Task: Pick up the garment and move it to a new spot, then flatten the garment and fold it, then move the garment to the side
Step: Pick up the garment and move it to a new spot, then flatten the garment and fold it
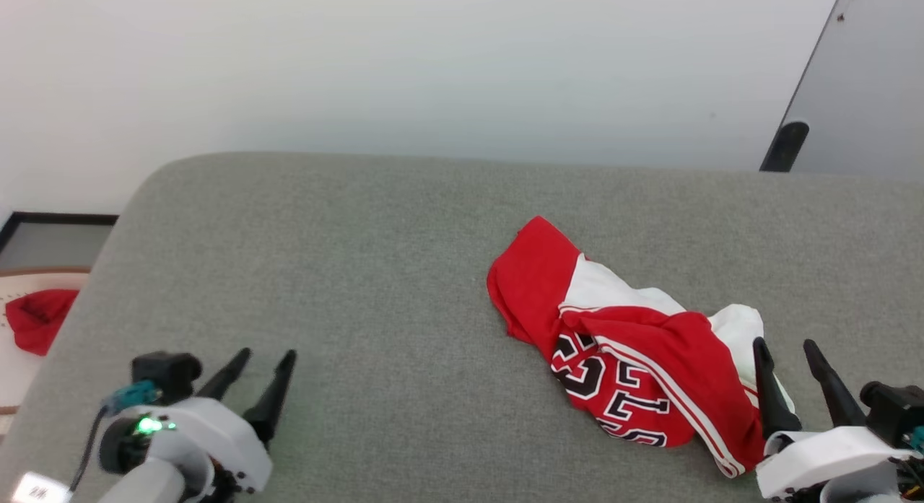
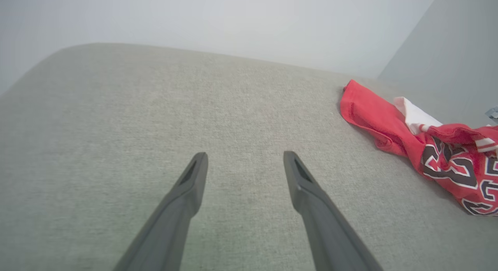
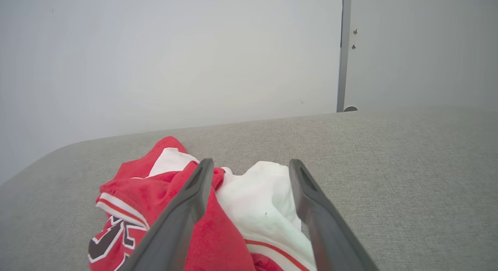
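Note:
The garment (image 1: 621, 351), a red jersey with white sleeves, striped trim and black white-outlined lettering, lies crumpled on the right half of the grey surface (image 1: 404, 272). My right gripper (image 1: 785, 350) stands open at the garment's right end, its left finger above the white sleeve's edge. In the right wrist view the garment (image 3: 256, 201) shows behind the spread fingers of that gripper (image 3: 251, 164). My left gripper (image 1: 267, 355) is open over bare grey fabric at the lower left, well apart from the garment. Its wrist view shows the gripper (image 2: 245, 156) empty, with the garment (image 2: 424, 142) off to the right.
A small red scrap (image 1: 40, 317) lies on a pale stand past the surface's left edge. A white wall runs behind, with a grey panel (image 1: 859, 77) and a dark foot (image 1: 785, 146) at the back right. Bare grey fabric spreads across the left and back.

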